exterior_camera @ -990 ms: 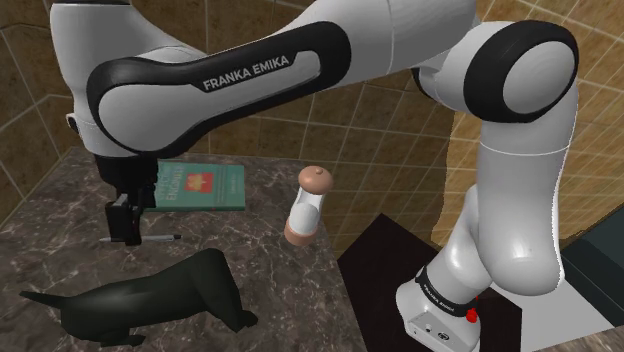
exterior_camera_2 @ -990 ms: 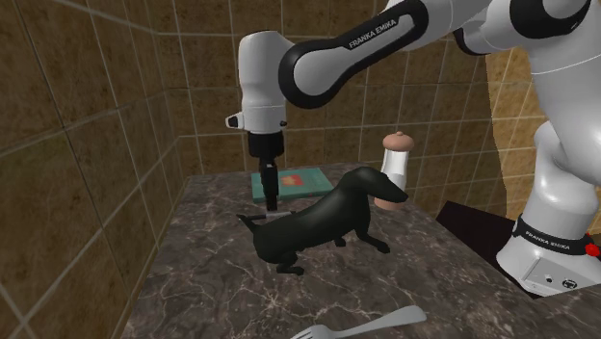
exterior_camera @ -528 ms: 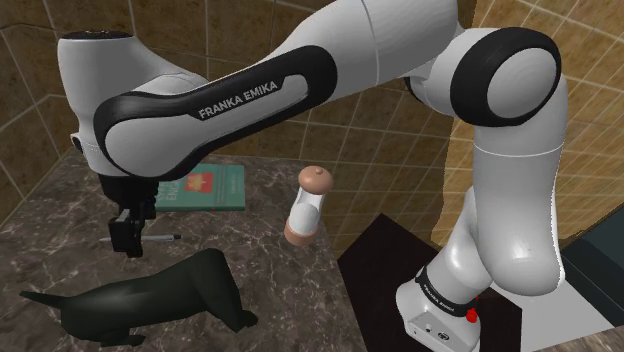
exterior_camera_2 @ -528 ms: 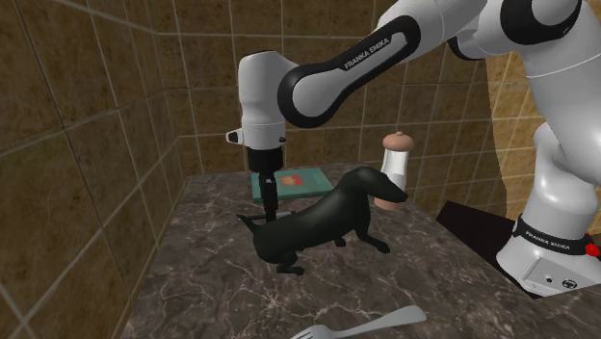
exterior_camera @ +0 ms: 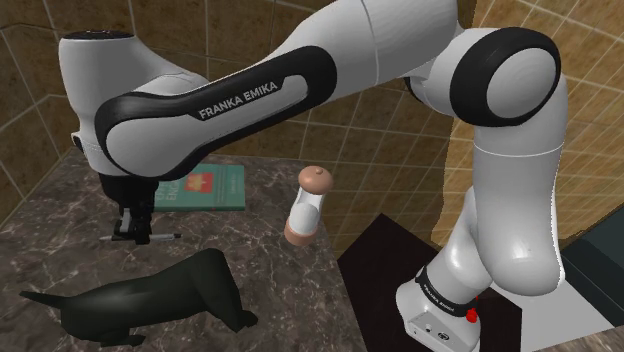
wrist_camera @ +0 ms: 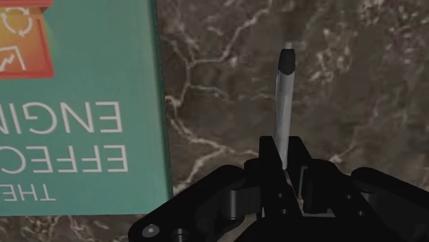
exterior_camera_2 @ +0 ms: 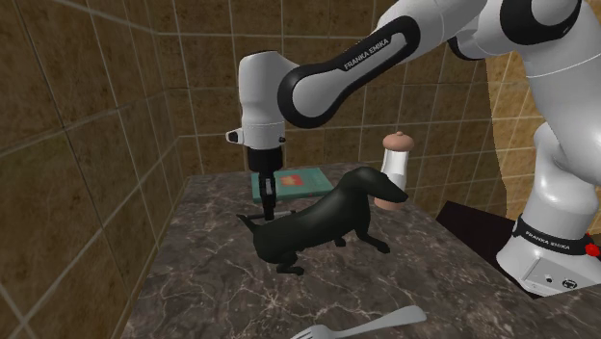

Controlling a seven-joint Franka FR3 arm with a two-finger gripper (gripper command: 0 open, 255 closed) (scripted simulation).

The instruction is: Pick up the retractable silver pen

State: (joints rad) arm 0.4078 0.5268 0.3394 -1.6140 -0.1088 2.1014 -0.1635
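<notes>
White Franka arm (exterior_camera: 250,90) is reaching down over the dark veined marble countertop (exterior_camera: 270,270), pose matching half a second ago; a second ago the elbow was sitting higher, so it has dropped. Black dachshund figurine (exterior_camera: 150,300) is standing nearest the shoulder camera, unchanged. Teal book with an orange-red panel (exterior_camera: 205,187) is lying flat behind the gripper, unchanged. White pepper mill with tan top and base (exterior_camera: 308,205) is standing towards the shoulder view's right of the book, same spot. Grey fork (exterior_camera_2: 361,325) is lying at the second exterior view's bottom edge, same spot. Slim silver retractable pen with a dark tip (exterior_camera: 165,237) is lying on the marble between book and dog, just beside the book's edge (wrist_camera: 282,103), not shifted. Black two-finger gripper (exterior_camera: 130,232) (exterior_camera_2: 269,207) is pointing down onto it; fingers were standing apart half a second ago, now they are pinching the pen's near end (wrist_camera: 285,148).
</notes>
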